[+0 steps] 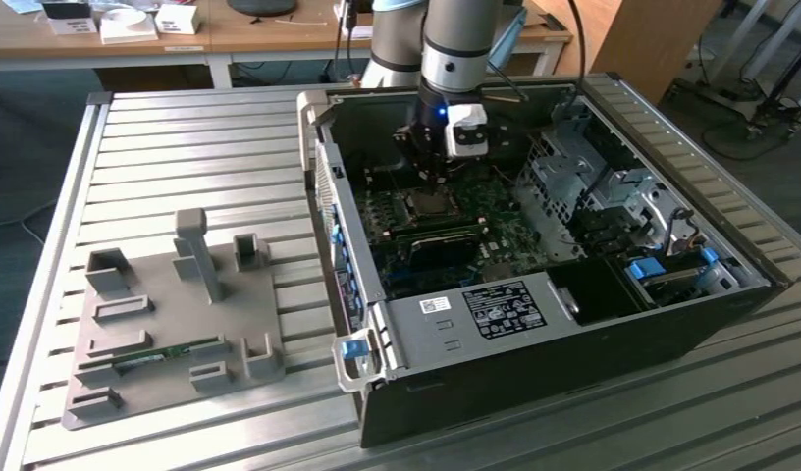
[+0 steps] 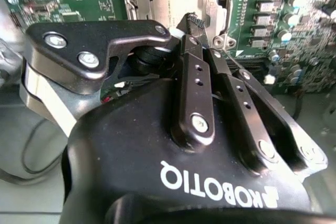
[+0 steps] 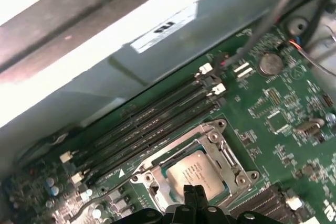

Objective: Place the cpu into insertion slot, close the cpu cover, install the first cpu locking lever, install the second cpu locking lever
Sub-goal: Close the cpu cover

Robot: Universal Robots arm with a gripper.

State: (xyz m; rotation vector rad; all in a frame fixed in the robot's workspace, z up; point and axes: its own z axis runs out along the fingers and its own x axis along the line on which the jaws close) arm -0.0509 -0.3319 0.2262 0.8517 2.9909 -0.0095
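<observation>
— While the arm reaches down into the computer case, what is the gripper status?
— Fingers together, nothing clamped between them. The tips stand directly over the insertion slot, at the edge of the cpu. Contact cannot be confirmed.
— Location of the cpu?
— Seated in the insertion slot. The cpu cover lies flat around it, and the metal top shows through the window.
— Adjacent parts?
— Long memory slots run just beside the insertion slot, on the same green motherboard.
</observation>
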